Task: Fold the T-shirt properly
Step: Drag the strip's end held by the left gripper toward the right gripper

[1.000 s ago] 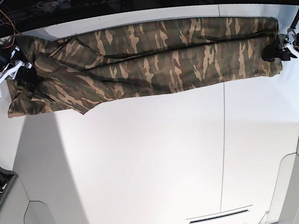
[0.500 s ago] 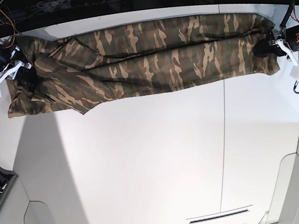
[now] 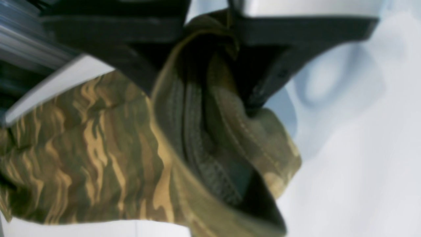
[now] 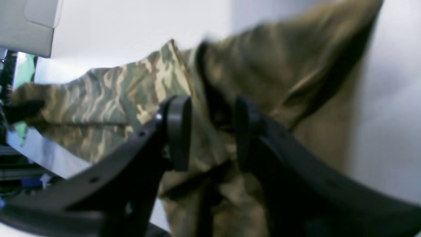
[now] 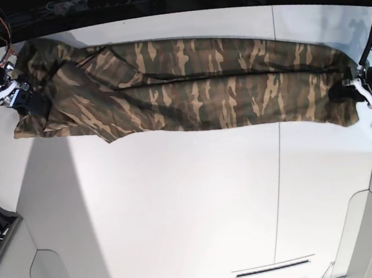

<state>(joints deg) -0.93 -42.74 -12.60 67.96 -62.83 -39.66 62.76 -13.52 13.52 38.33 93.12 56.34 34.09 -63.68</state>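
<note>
the t-shirt point(image 5: 193, 84) lies stretched along the far tabletop point(image 5: 181, 207). the left pincer point(image 5: 341, 93) pinches its right end, the right pincer point(image 5: 29, 104) has let go of its left end.

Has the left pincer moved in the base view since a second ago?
Yes. The left pincer, shut on the T-shirt, has shifted down the image, away from the table's dark far edge, dragging that end of the shirt with it.

A white table point(image 5: 180, 201) carries the camouflage T-shirt point(image 5: 186, 88), stretched long across its far side.
</note>
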